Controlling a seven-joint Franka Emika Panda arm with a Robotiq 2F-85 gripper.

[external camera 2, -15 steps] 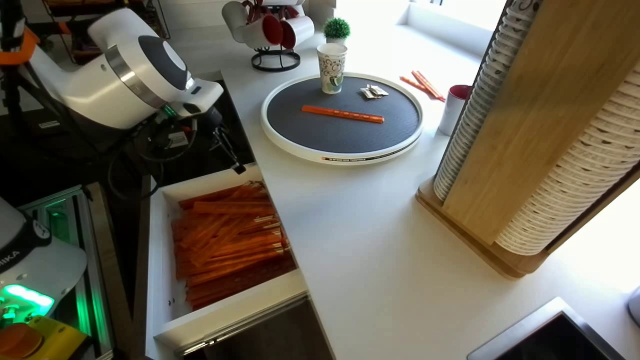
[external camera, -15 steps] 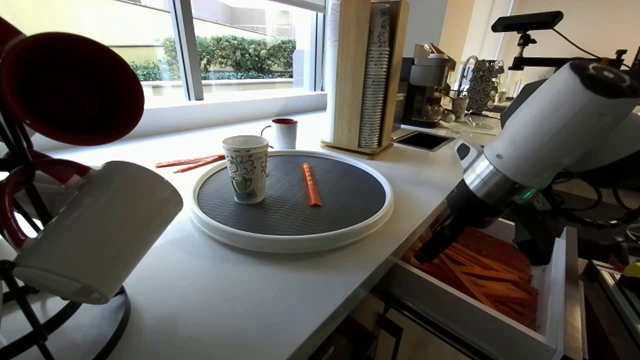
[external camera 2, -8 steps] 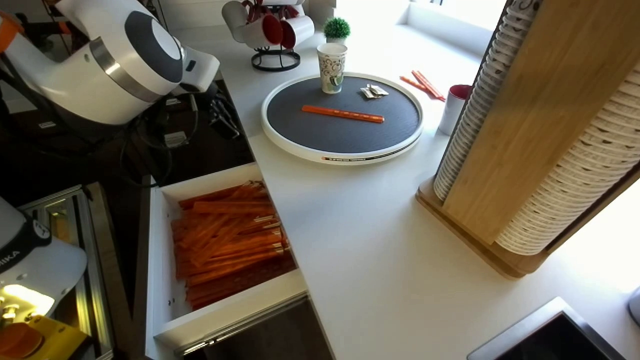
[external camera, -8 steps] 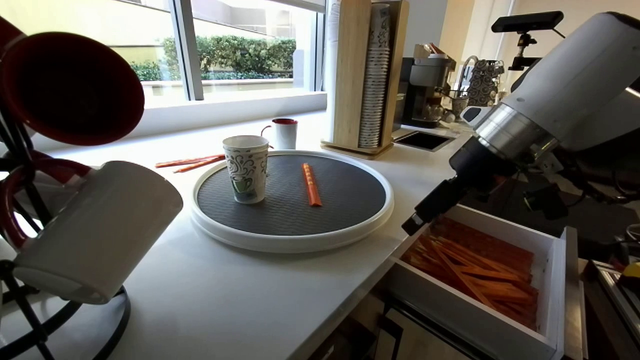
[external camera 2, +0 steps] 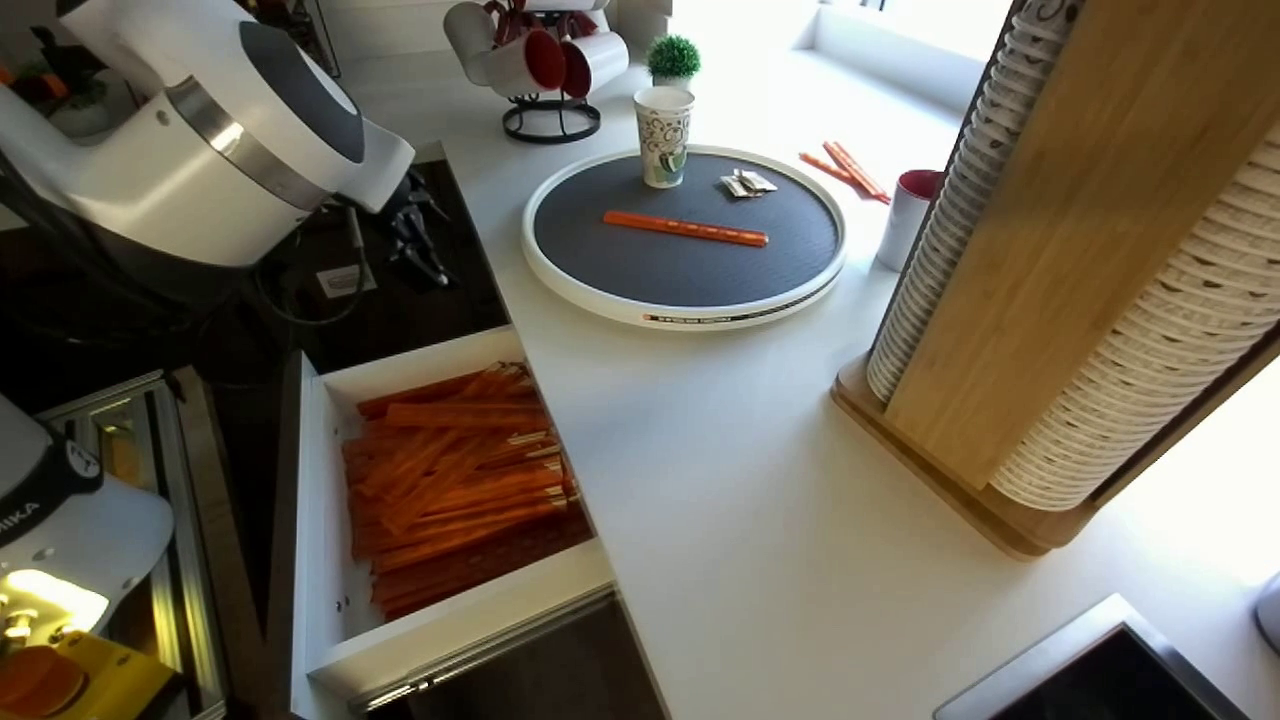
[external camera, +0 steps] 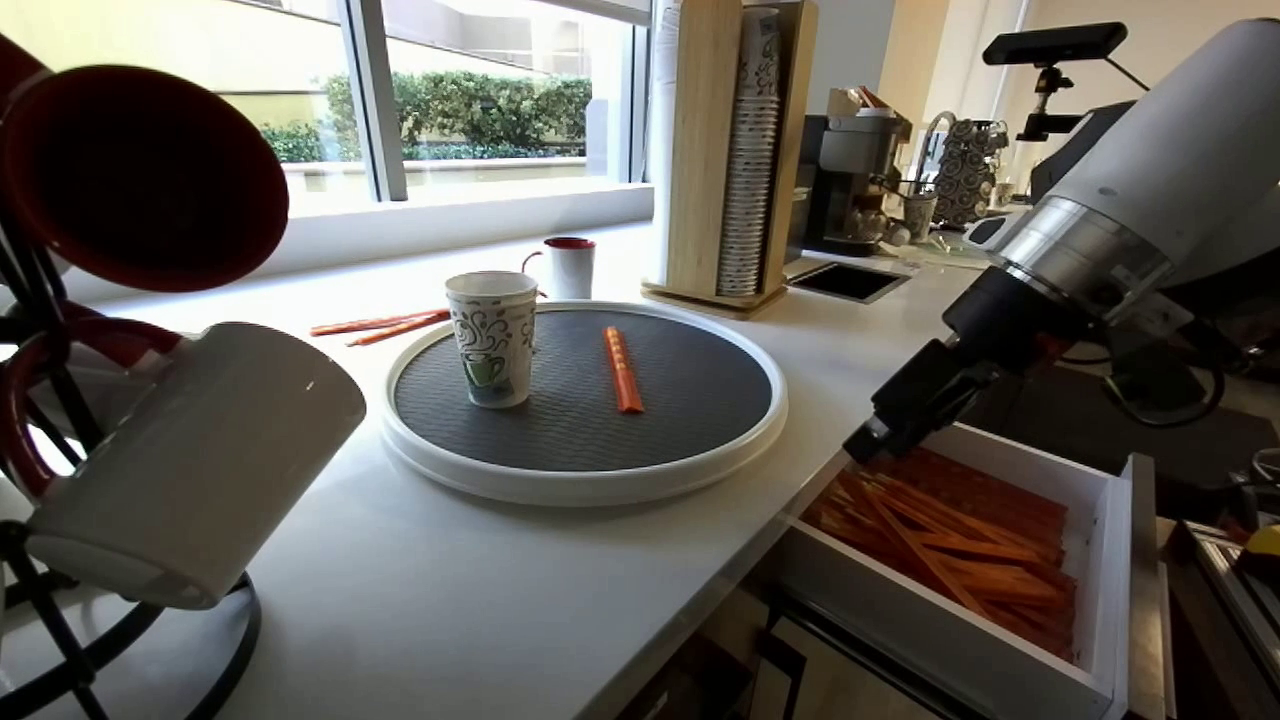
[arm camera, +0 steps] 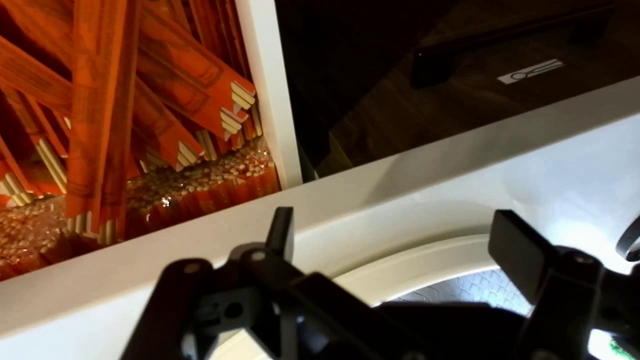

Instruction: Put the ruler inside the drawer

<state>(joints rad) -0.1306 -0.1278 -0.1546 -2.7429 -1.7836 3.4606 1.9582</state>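
The ruler (external camera 2: 686,229), a long thin flat orange-red strip, lies on the dark top of a round tray in both exterior views (external camera: 622,368). It does not show in the wrist view. The drawer (external camera 2: 480,597) has white walls and stands pulled out below the counter edge (external camera: 900,600). It holds many orange paper-wrapped strips. One of its walls shows in the wrist view (arm camera: 272,95). My gripper (external camera: 866,444) is in the air near the counter edge by the drawer, apart from the ruler, also seen in an exterior view (external camera 2: 436,276). Its fingers (arm camera: 395,240) are wide apart with nothing between them.
The white-rimmed round tray (external camera 2: 690,318) also bears a paper cup (external camera 2: 664,135) and small packets (external camera 2: 748,184). Two orange sticks (external camera 2: 856,172) lie behind it near a mug (external camera 2: 908,225). A wooden cup dispenser (external camera: 700,150) and a mug rack (external camera 2: 550,120) stand on the counter.
My gripper has risen from over the drawer and then drawn back a little from the tray. The robot base light has turned from green to yellow. The ruler and drawer have not moved.
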